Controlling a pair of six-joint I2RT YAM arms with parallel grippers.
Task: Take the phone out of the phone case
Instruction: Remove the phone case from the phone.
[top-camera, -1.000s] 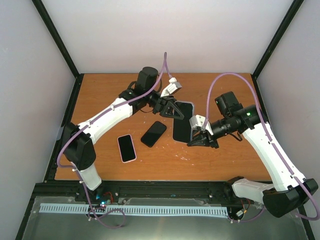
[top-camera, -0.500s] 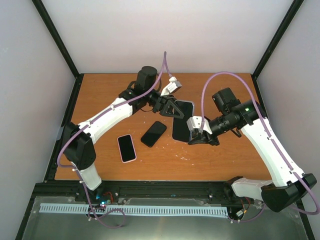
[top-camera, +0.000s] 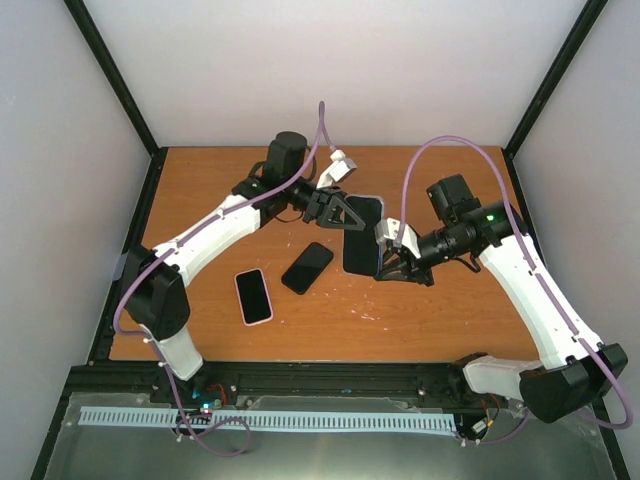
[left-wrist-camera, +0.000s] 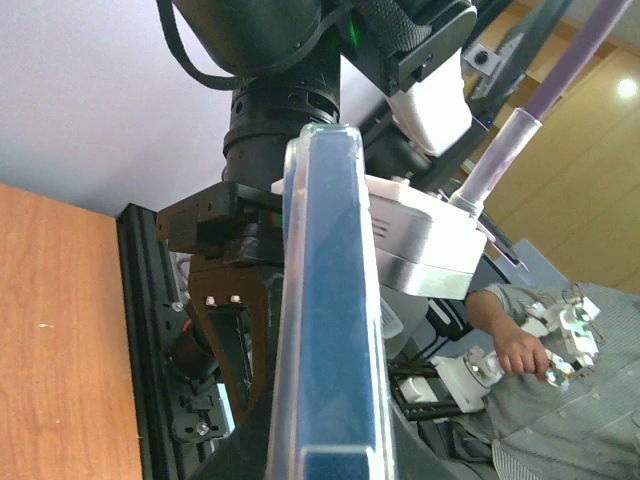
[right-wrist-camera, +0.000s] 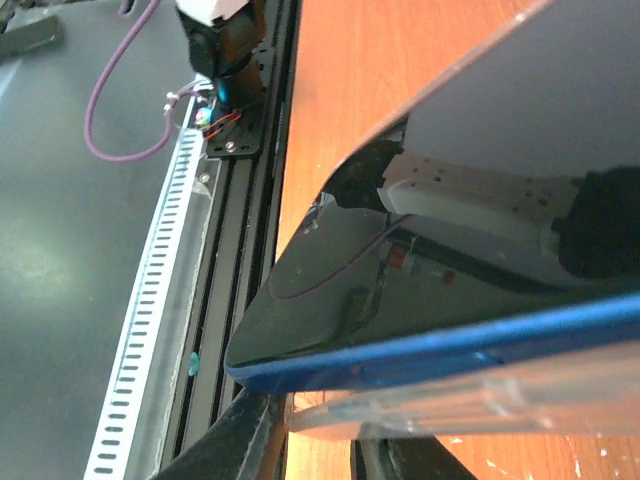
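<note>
The phone (top-camera: 362, 238) is off the table (top-camera: 450, 320), held in the air over its middle between the two arms. It sits inside the clear phone case (right-wrist-camera: 480, 405), whose rim shows along the phone's blue edge in both wrist views.

The left gripper (top-camera: 348, 220) pinches the far end of the phone with its fingers closed on it. The right gripper (top-camera: 386, 263) pinches the near right edge, its fingers clamped on the phone case.

Two other things lie flat on the table to the left of the held phone and well apart from it: a black phone (top-camera: 307, 267), and a pink-edged phone (top-camera: 253, 296) nearer the front. The right arm's purple cable (top-camera: 408, 190) loops above the held phone without touching it. The left wrist view shows the right arm close behind the phone.
</note>
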